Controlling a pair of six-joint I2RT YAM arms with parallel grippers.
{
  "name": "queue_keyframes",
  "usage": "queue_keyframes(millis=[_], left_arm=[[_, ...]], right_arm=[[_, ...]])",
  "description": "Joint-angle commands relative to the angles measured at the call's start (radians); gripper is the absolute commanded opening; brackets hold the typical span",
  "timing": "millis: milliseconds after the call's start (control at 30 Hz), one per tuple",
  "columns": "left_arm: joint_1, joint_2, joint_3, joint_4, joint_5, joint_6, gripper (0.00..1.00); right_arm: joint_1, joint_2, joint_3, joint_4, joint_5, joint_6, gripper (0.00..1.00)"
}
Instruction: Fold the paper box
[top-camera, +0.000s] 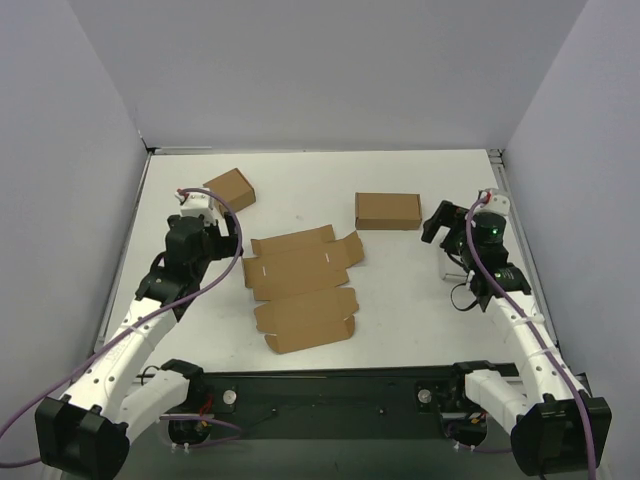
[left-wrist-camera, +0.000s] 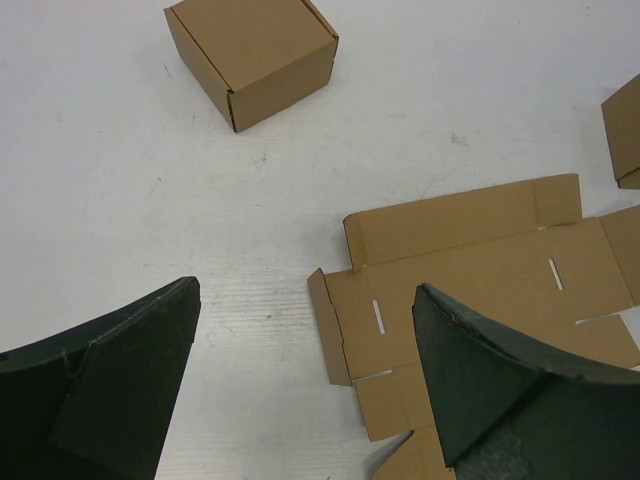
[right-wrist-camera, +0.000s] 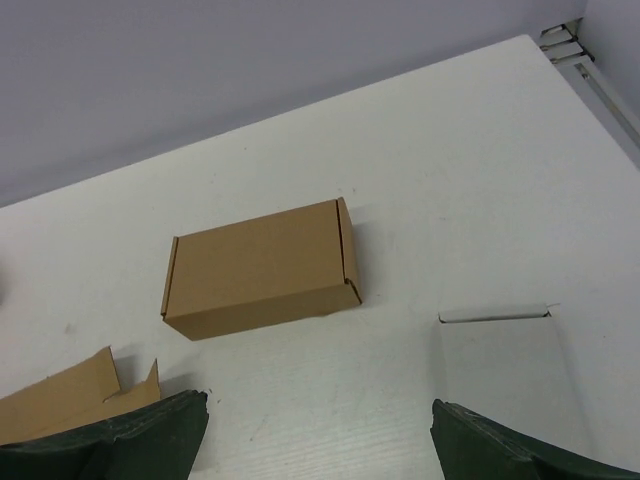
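The paper box lies flat and unfolded in the middle of the table, brown die-cut panels with side flaps, slots and tabs. Its left end shows in the left wrist view, and a corner shows in the right wrist view. My left gripper is open and empty, hovering over the table just left of the box's left edge. My right gripper is open and empty, well right of the box.
A smaller squarish brown carton stands at the back left. A closed oblong brown box sits at the back right of centre. A flat pale grey case lies under my right gripper. White walls enclose the table.
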Motion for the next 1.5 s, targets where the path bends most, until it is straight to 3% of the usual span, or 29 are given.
queue_keyframes(millis=[0,233,500,733,800,967,1000,1133,1333,1467], left_arm=[[-0.005,-0.015,0.032,0.002,-0.047,-0.015,0.97],[-0.007,0.044,0.024,-0.071,0.069,0.034,0.97],[0.018,0.279,0.13,-0.249,0.075,-0.02,0.97],[0.022,0.4,0.144,-0.209,0.158,-0.018,0.98],[0.022,0.449,0.164,-0.192,0.183,-0.008,0.94],[0.022,0.555,0.204,-0.206,0.304,0.009,0.73],[0.022,0.574,0.208,-0.202,0.318,0.02,0.61],[0.018,0.574,0.201,-0.188,0.355,0.037,0.33],[-0.007,0.525,0.191,-0.162,0.421,0.086,0.02],[-0.019,0.471,0.184,-0.153,0.485,0.132,0.0]], right_arm=[[-0.003,-0.013,0.039,-0.056,-0.044,0.019,1.0],[0.014,-0.027,0.077,-0.176,-0.154,0.002,0.91],[0.132,0.007,0.14,-0.314,-0.05,0.004,0.89],[0.17,0.031,0.159,-0.345,-0.035,0.013,0.86],[0.183,0.045,0.162,-0.346,-0.026,0.013,0.86],[0.224,0.059,0.174,-0.349,-0.013,0.01,0.84],[0.238,0.059,0.179,-0.352,-0.004,0.007,0.84],[0.272,0.05,0.216,-0.384,-0.013,-0.01,0.84],[0.315,-0.008,0.245,-0.455,-0.065,-0.06,0.84],[0.327,-0.048,0.269,-0.532,-0.119,-0.093,0.84]])
